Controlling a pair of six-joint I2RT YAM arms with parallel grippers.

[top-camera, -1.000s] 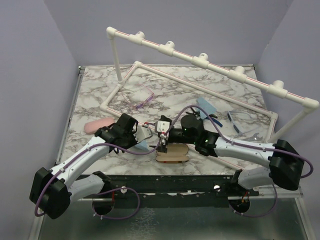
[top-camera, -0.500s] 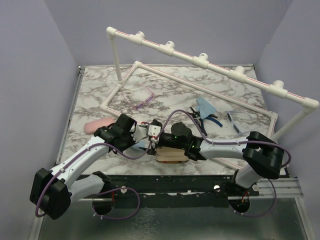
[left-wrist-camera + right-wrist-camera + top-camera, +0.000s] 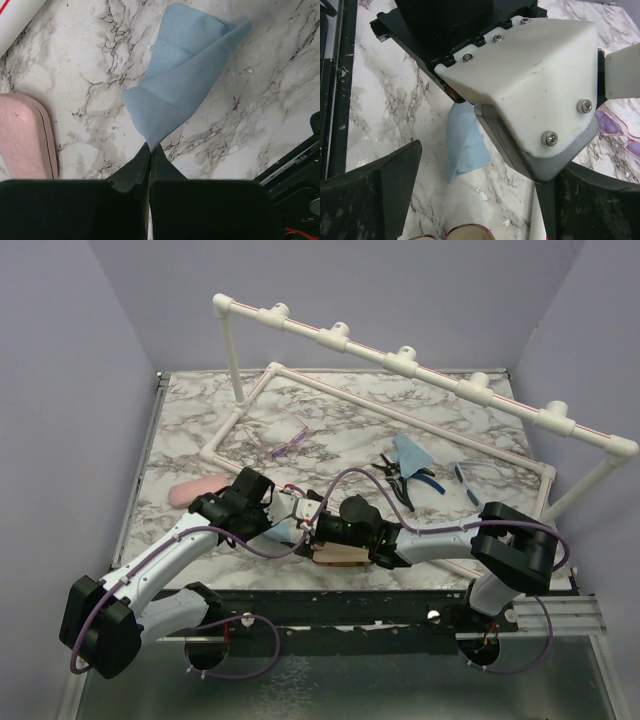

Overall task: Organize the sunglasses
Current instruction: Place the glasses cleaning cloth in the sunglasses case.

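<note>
Black fingers of my left gripper [image 3: 149, 150] are pressed together on one corner of a blue cloth [image 3: 182, 80] that lies crumpled on the marble table [image 3: 260, 115]. A pink case [image 3: 25, 135] sits at its 9 o'clock. My right gripper [image 3: 489, 156] is spread wide with nothing between its pads. It is crowded right up against the white shell of the left one, which fills most of its wrist view, though I cannot tell whether the two touch. Just nearer than both lies a brown plaid case [image 3: 338, 557], partly under my right forearm.

Farther out at 2 o'clock lie black-and-blue pliers [image 3: 403, 477] with a second blue cloth [image 3: 410, 451] just beyond them. A white pipe rack [image 3: 400, 360] crosses the far side of the table.

A second ago my right gripper hung over the brown case with its elbow far out at 3 o'clock. Since then the arm has swung in toward 9 o'clock, uncovering the pliers. My left arm has stayed put.

The pink-purple sunglasses [image 3: 287, 445] lie at 12 o'clock from my grippers, inside the pipe base, their front running about 8 to 2 o'clock. The blue sunglasses [image 3: 468, 483] lie well apart at 2 to 3 o'clock, past the pliers, with their long axis about 11 to 5 o'clock.
</note>
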